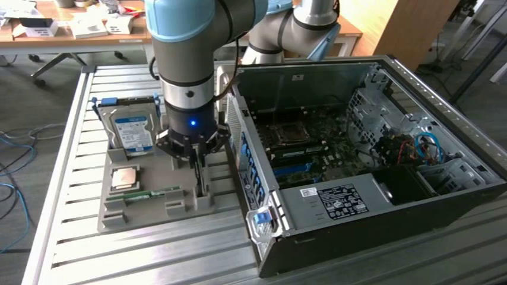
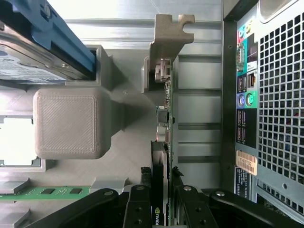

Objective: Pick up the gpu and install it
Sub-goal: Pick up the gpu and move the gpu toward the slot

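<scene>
Robot arm grips the gpu [image 1: 199, 181] in its holder beside an open computer case [image 1: 443, 119]

The tool [image 1: 196, 155] stands straight down over a grey moulded tray [image 1: 158, 217] on the slatted metal surface [image 1: 119, 255], partly closed, its black fingers [image 2: 140, 199] pressed against both faces of the thin card. The gpu stands on edge in a slot at the side of the tray nearest the case, just beside the case's rear panel of ports and vent holes. Elsewhere in the tray, a silver hard drive [image 1: 130, 132] with a blue-and-white label sits towards the exterior view's left, a square processor chip [image 1: 127, 177] lies below it, and a narrow green memory stick [image 1: 154, 193] lies near the front edge. The case lies on its side with its motherboard exposed
</scene>
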